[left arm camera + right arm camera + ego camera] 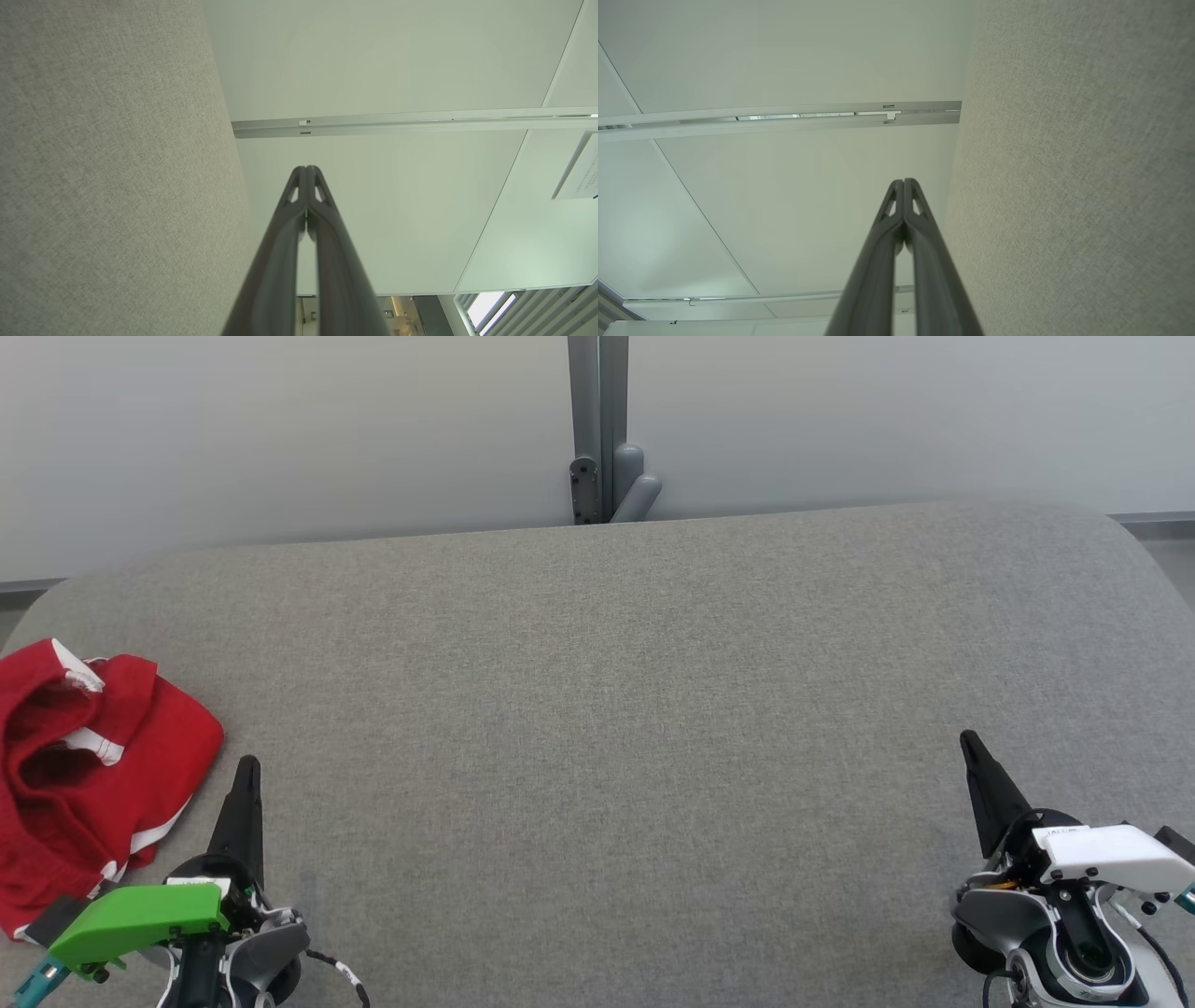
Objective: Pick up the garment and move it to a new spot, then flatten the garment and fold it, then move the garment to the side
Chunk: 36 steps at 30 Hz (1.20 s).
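Left end effector (247, 773) and right end effector (973, 747) pointed across the grey desk (597, 709), each with its fingers pressed together and holding nothing. The crumpled red garment (84, 775) lay at the desk's left edge, just beside the left end effector.

Nothing legible anywhere. A white sheet (581, 175) on the wall panel (420, 210), at the right edge of the left wrist view, carries lines of print, too small and skewed to read. The white wrist cover (1111, 857) in the head view has a tiny dark marking, also unreadable.
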Tool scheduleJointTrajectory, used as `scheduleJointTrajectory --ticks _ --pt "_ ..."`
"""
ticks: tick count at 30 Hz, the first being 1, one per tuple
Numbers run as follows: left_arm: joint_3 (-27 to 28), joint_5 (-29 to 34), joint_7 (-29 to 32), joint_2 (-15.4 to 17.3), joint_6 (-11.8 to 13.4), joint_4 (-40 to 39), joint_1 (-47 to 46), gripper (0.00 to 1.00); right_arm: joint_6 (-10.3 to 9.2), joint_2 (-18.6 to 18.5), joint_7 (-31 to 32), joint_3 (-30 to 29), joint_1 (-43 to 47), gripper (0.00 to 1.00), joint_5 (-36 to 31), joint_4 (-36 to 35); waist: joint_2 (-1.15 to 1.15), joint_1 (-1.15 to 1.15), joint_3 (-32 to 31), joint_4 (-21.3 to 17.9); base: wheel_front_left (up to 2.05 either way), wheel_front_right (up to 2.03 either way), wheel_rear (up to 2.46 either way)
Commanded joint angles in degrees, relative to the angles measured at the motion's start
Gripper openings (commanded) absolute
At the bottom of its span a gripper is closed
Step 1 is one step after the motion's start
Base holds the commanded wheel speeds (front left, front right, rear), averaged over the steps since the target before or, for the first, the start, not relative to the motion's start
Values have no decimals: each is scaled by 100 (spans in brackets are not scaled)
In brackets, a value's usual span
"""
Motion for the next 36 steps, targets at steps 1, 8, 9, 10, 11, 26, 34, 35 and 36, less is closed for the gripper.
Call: scheduleJointTrajectory --ticks 1,8,9,10,11,26,34,35,36 --pt "15 -22 6 37 -24 -30 81 0 2 -29 3 -8 55 0 31 -18 7 0 0 0 0 0 0" --pt "-2 1 -2 -7 1 33 1 100 0 7 -1 2 4 100 -3 25 0 0 0 0 0 0 0" --pt "-11 1 -3 -15 2 89 18 100 -1 22 -1 7 24 100 -3 75 0 0 1 0 0 0 0" --pt "-17 2 -4 -24 2 130 50 100 -1 35 -3 12 55 100 -4 129 0 0 1 0 0 0 0" --pt "-19 16 -27 -23 2 128 49 100 -1 34 -20 30 49 100 -19 119 0 0 4 0 0 0 0" --pt "-56 1321 -453 41 -1 184 39 100 0 -84 -470 344 -88 100 -1104 149 1 0 40 4 0 0 0" --pt "-59 2335 -647 25 -3 194 82 100 0 -45 -671 298 -125 100 -2095 178 1 0 53 -1 0 0 0" --pt "-67 2467 -670 25 -3 194 88 100 0 -40 -694 298 -129 100 -2212 182 1 0 53 -3 0 0 0" --pt "-76 2591 -695 26 -4 196 94 100 0 -36 -718 303 -130 100 -2327 182 1 0 54 -4 0 0 0"
